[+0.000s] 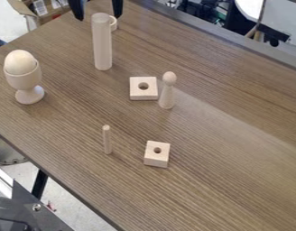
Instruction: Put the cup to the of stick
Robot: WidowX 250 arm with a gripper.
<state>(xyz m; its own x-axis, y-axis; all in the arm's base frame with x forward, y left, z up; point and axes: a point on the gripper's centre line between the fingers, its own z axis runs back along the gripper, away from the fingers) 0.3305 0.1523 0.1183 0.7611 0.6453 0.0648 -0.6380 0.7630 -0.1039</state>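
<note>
- The brown wood tabletop (216,158) has a white floor past its lower left edge, and a brown box (48,13) sits past its upper left edge
- The egg cup (24,81), which I think is the cup to move, stands near the left corner of the tabletop
- The gripper (98,17) is up by the top corner with its two fingers spread wide apart, pinching nothing
- What could go wrong: the wooden egg (20,62) could roll out if the cup gets tipped or bumped, as it just sits in the top
- The cup has a skinny neck, so a push up high could knock it over
- The thick stick (102,43) is tall and close to the gripper, so a low swing sideways could make it fall
- The thin stick (107,140) could tip from a small bump, and with two sticks the cup could go by the wrong one, since the task does not say which stick or which side
- The egg cup holds the wooden egg, and its round top pokes up over the rim
- The round pale rim (113,23) behind the thick stick is too hidden to tell what it is or holds
- The flat square block (143,88), beside the peg doll (168,90), and the small cube block (157,154) each have a round hole on top
</note>
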